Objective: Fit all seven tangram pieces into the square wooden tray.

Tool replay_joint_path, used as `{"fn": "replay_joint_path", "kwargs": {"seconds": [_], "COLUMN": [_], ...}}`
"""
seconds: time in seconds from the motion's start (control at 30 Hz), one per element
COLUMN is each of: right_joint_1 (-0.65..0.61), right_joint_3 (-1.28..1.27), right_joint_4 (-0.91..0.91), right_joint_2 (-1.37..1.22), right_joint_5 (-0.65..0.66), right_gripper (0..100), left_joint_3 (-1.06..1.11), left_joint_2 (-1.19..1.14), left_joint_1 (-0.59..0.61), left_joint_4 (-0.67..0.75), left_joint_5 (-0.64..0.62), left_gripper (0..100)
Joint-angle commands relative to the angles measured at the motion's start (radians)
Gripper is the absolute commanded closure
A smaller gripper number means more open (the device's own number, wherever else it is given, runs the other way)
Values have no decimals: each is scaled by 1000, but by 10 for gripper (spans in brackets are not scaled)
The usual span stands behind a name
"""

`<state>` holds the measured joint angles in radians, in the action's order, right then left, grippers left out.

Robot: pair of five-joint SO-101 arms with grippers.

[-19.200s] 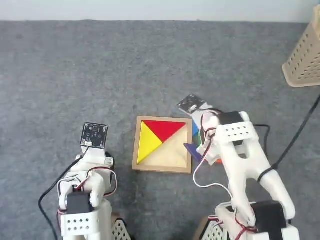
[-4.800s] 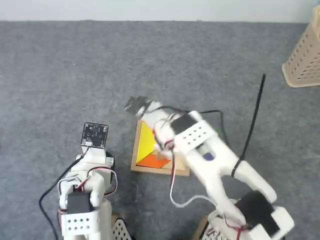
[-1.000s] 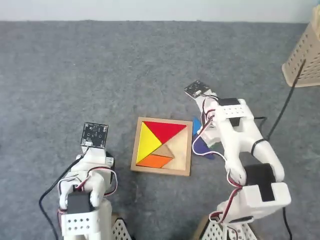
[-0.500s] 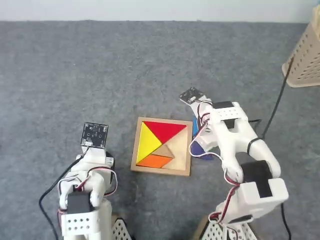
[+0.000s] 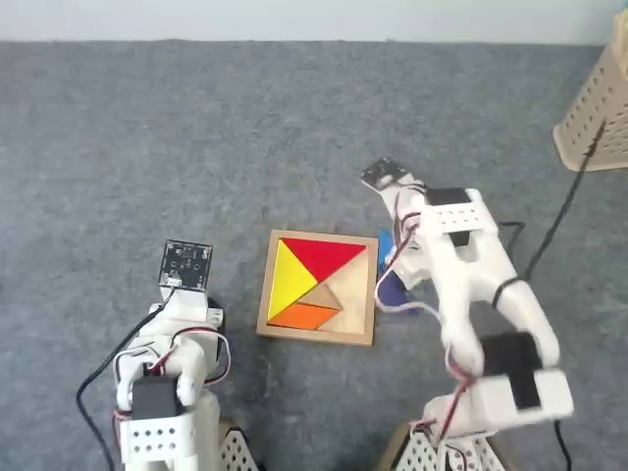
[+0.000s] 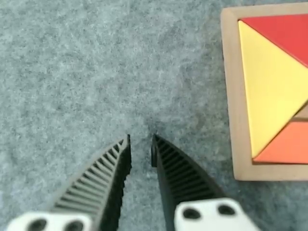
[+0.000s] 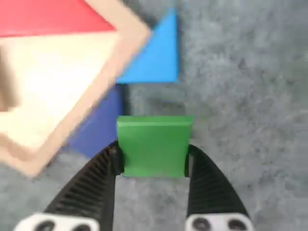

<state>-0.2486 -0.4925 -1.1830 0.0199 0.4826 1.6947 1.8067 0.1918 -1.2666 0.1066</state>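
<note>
Green is what I have hold of: the green square (image 7: 153,146) sits between the fingers of my right gripper (image 7: 153,155), which is closed in on its two opposite sides, gripping flat edges so the piece should not twist. I cannot tell whether it is clear of the grey desk (image 5: 196,128) or resting on it. Just ahead of this gripper lies the blue triangle (image 7: 156,53), and beside the square, on the side toward my other arm, the dark blue piece (image 7: 98,127) is tucked against the edge of the square wooden tray (image 7: 98,94). All three loose pieces are clustered at that edge, I judge, so that each trip into the tray is short. Inside it the red triangle (image 7: 53,17), yellow triangle (image 6: 269,86), orange piece (image 6: 286,144) and a tan triangle (image 5: 321,293) are packed to the far side from this gripper, leaving bare wood nearest me for what remains. My left gripper (image 6: 140,142) hangs over bare desk, all but closed with a thin slit between its fingers and nothing in it, the tray off to its side; it looks parked clear of the work.
</note>
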Motion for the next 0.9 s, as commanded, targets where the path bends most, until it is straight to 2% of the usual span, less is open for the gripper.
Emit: {"fn": "replay_joint_path", "kwargs": {"seconds": [0.0, 0.13, 0.2, 0.33, 0.6, 0.87], "right_joint_1": [-151, -308, -340, -341, -344, -348], "right_joint_3": [61, 83, 86, 87, 101, 115], "right_joint_4": [-38, -30, -8, 62, 84, 81], "right_joint_2": [188, 189, 139, 22, -50, -93], "right_joint_5": [-78, -103, -140, -212, -221, -221], "right_gripper": [969, 968, 968, 968, 965, 824], "left_joint_3": [-8, -8, -8, -8, -8, -8], "left_joint_2": [21, 21, 21, 21, 21, 21], "left_joint_1": [-2, -2, -2, -2, -2, -2], "left_joint_4": [0, 0, 0, 0, 0, 0], "left_joint_5": [-8, -8, -8, -8, -8, -8], "left_gripper": [929, 929, 929, 929, 929, 929]}}
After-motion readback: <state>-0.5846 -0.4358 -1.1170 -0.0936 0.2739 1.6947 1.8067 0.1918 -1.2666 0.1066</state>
